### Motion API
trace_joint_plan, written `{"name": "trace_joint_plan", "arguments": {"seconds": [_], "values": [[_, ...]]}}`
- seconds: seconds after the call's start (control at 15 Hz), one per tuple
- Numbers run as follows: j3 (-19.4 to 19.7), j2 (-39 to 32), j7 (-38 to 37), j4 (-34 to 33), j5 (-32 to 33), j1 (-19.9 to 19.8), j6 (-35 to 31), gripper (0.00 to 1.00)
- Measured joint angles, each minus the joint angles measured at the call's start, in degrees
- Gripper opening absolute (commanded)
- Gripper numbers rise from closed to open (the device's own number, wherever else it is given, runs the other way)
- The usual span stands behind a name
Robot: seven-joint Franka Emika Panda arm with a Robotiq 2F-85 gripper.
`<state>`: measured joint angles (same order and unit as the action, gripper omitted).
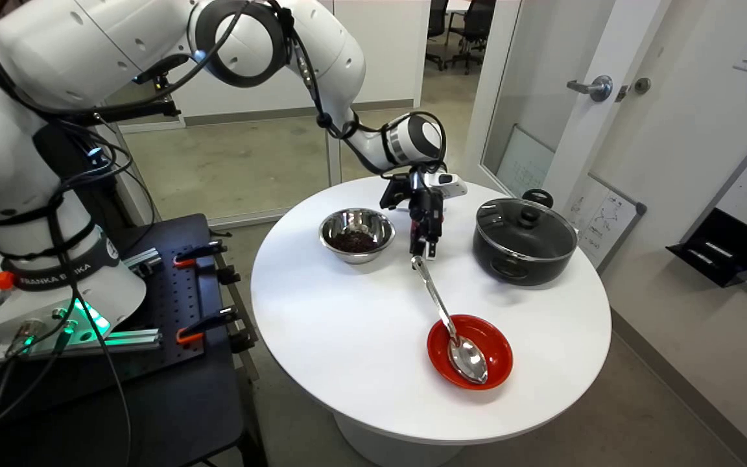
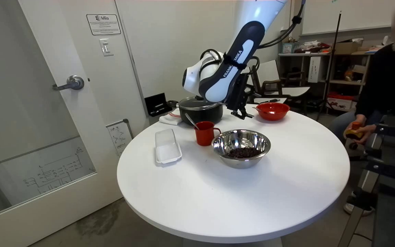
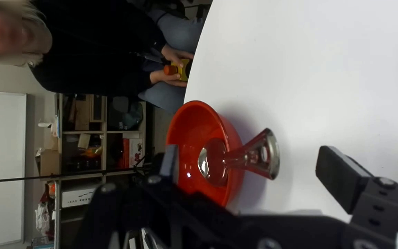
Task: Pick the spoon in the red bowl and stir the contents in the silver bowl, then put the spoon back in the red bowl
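The round white counter (image 1: 341, 337) has its base (image 1: 393, 447) cut off in both exterior views. The lidded black pot (image 1: 524, 241) is too dark inside to make out. The silver bowl (image 2: 240, 163) holds dark contents (image 2: 243, 153), bits too small to tell apart. The red bowl (image 3: 193, 128), part-covered by the fingers (image 3: 342, 178) in the wrist view, cradles the head of the spoon (image 3: 249, 158). The red cup (image 2: 205, 134) hides the foot of a utensil (image 2: 191, 121). The fingers stand spread wide — nothing held — the spoon's handle end seen between them.

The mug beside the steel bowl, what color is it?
Red. The mug shows best in an exterior view.
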<state>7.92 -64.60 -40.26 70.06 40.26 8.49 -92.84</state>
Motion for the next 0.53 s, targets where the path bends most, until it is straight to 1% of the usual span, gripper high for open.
{"name": "trace_joint_plan", "arguments": {"seconds": [0.47, 0.53], "values": [[1.0, -3.0, 1.6, -3.2, -1.2, -0.1, 0.1, 1.0], [1.2, -3.3, 1.8, -3.5, -1.4, -0.1, 0.1, 0.9]]}}
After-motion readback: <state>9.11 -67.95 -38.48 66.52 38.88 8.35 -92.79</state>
